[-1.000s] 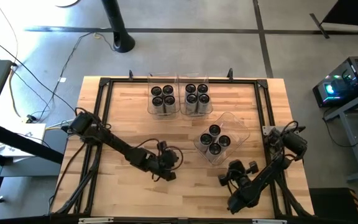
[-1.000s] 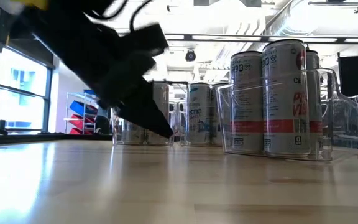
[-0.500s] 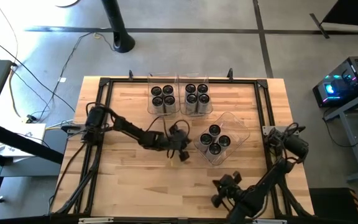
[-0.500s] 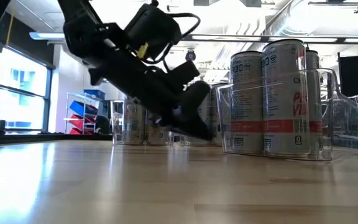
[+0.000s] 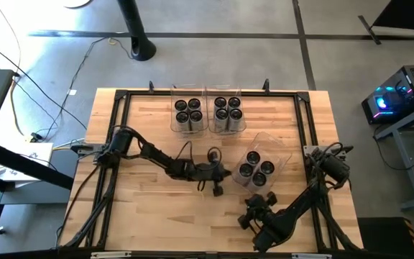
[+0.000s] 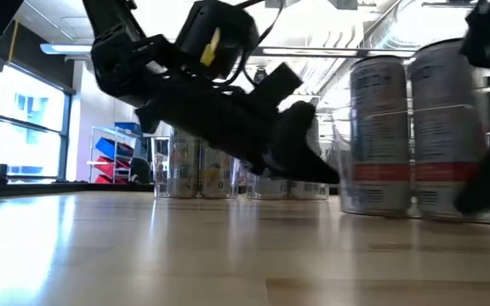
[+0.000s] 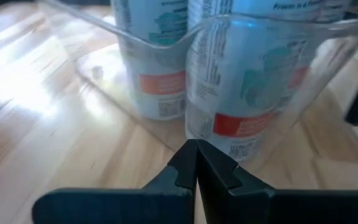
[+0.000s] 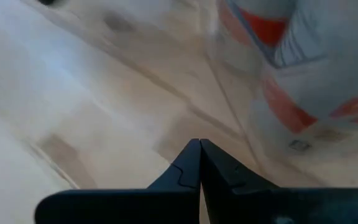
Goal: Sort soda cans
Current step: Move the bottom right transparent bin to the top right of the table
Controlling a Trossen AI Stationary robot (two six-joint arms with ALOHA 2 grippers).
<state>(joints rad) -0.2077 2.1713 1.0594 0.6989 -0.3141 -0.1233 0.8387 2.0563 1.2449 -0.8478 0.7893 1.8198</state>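
A clear bin [image 5: 282, 160] holding several soda cans [image 5: 256, 169] stands askew right of the table's middle. Two more clear bins [image 5: 172, 119] [image 5: 242, 119], each with several cans [image 5: 188, 115] [image 5: 227, 114], stand side by side at the far edge. My left gripper [image 5: 226, 173] [image 7: 196, 144] is shut, slanting down, its tips at the askew bin's left corner. My right gripper [image 5: 256, 203] [image 8: 199, 144] is shut, pointing down at the table just near of that bin, with blurred cans [image 8: 303, 68] close beside it. My left gripper meets the askew bin's corner wall [image 7: 191, 127] low down with the tips of its shut fingers. It comes from the table's left, slanting slightly down. The bin stands flat on the table with its cans upright. Whether my right gripper touches the bin I cannot tell.
A black frame [image 5: 192, 93] runs around the wooden tabletop. Bare wood [image 5: 149, 208] lies at the near left. Both arms reach in across the table's near half: the left arm [image 5: 157, 157] from the left side, the right arm [image 5: 300, 205] from the right.
My left gripper has swung from the table's near middle toward the far right, tipping up nearer to level, up to the askew bin. My right gripper has shifted a little left and tipped. The bin with its cans has slid slightly toward the near right and turned about.
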